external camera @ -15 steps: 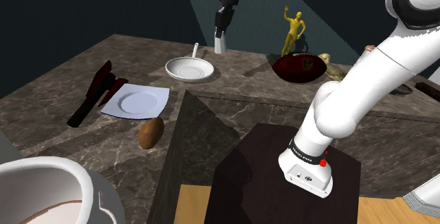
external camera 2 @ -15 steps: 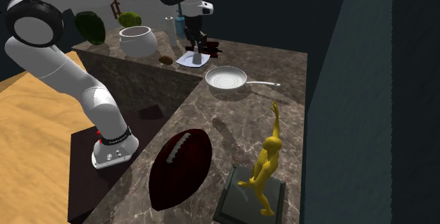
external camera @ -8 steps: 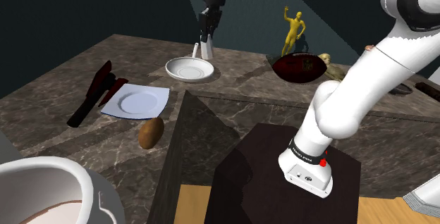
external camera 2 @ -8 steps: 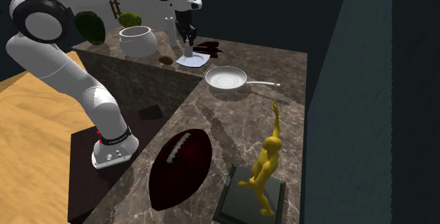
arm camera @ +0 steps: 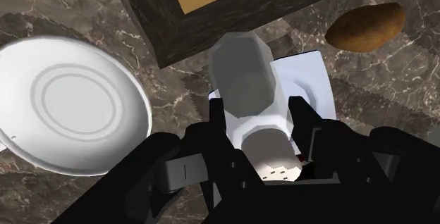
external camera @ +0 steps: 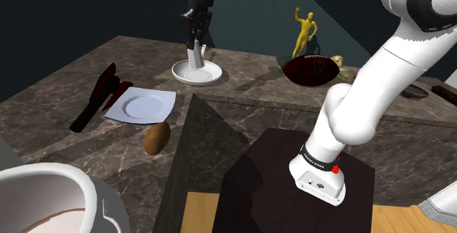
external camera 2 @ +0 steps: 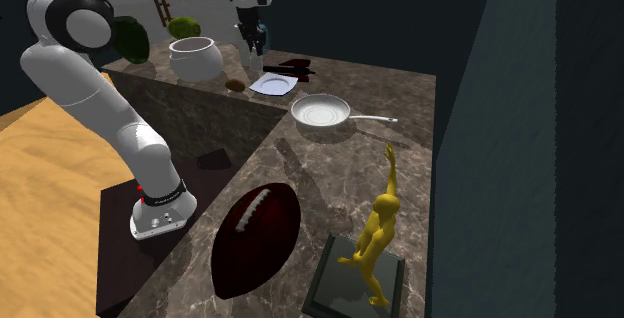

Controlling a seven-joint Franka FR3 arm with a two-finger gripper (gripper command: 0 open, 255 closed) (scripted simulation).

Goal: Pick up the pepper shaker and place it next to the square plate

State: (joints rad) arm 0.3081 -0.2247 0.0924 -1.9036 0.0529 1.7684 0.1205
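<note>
Dark veined marble tops the L-shaped counter (external camera: 242,85), which wraps round the robot's dark stand (external camera: 293,187). Light wood floor (external camera 2: 50,196) lies beside it and dim blue-grey walls stand behind. On the marble sit a white pan (external camera: 209,72), a white square plate (external camera: 143,107) with a dark red tool (external camera: 99,96) just beside it, a brown oval lump (external camera: 157,138), a football (external camera: 315,70) and a gold figurine (external camera: 304,34); a big white pot (external camera: 44,195) stands nearest the shoulder camera.

The gripper (arm camera: 261,110) pinches the pale grey pepper shaker (arm camera: 247,75), one black finger pressed to each side. The shaker hangs upright above the counter: from the wrist it lies over the plate's edge, with the pan to one side, while in the shoulder view it lines up with the pan.
</note>
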